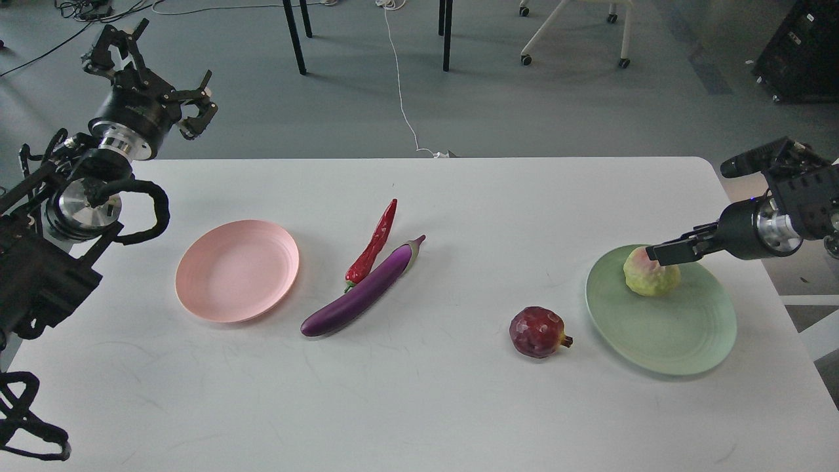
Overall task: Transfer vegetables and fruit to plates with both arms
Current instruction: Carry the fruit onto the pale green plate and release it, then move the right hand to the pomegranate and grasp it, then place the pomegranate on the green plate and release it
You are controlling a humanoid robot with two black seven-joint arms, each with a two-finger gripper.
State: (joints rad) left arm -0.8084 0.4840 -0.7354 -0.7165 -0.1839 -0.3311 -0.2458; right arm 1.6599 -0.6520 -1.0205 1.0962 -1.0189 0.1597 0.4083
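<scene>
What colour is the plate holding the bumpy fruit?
Pale green plate; the bumpy fruit sits on it, clearest in the head view.

Laboratory or office workspace: a white rounded-corner bench (419, 406) is standing on grey carpeted flooring (557, 111), with loose black cables (85, 10), a trailing white cord (400, 85), black furniture legs (295, 36) and a white castor chair (577, 29) lying behind.

Chili (373, 246) just behind eggplant (362, 291); plate (236, 271) to their left.
</scene>
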